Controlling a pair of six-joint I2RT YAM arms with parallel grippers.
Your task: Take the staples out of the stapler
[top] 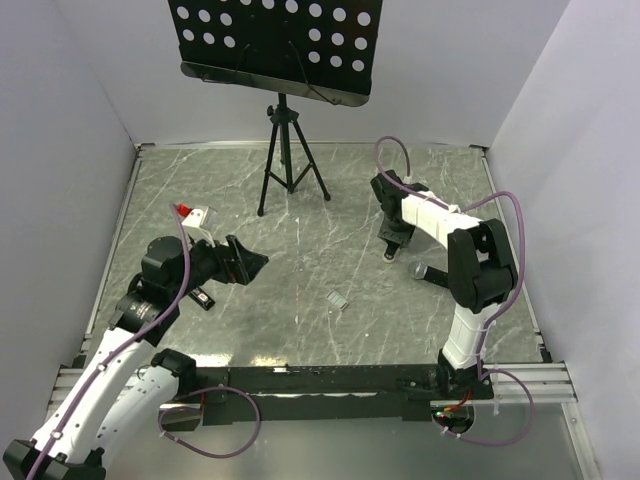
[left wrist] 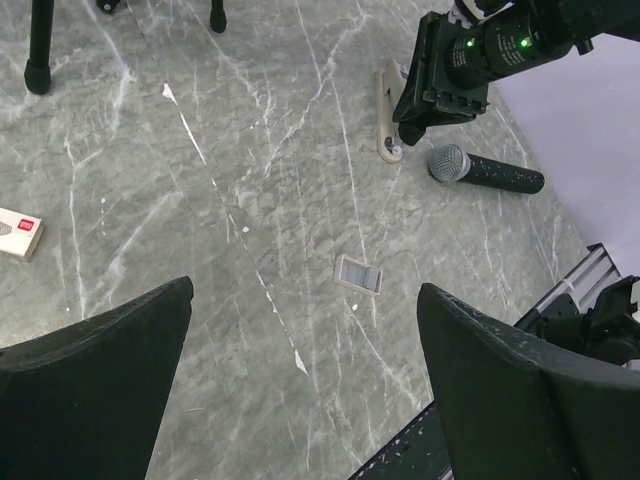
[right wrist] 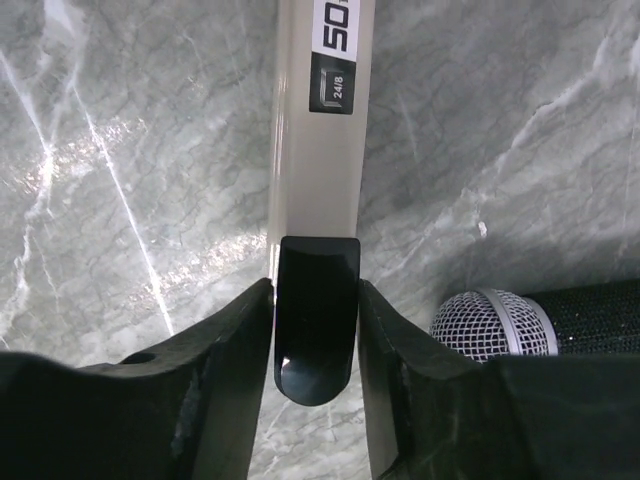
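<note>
Beside the microphone (right wrist: 490,320), pinching the stapler (right wrist: 315,150) at its black end with the right gripper (right wrist: 316,335), holding the left gripper (left wrist: 305,290) wide open, apart from the staples (left wrist: 358,274).

The grey marble-patterned tabletop (right wrist: 100,150) looks smooth, faintly glossy. The slim cream plastic stapler (right wrist: 312,170) has a glossy black end.

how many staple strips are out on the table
1. The staples lie loose on the table, apart from the stapler that the right gripper clasps. More may be hidden inside it.
</note>
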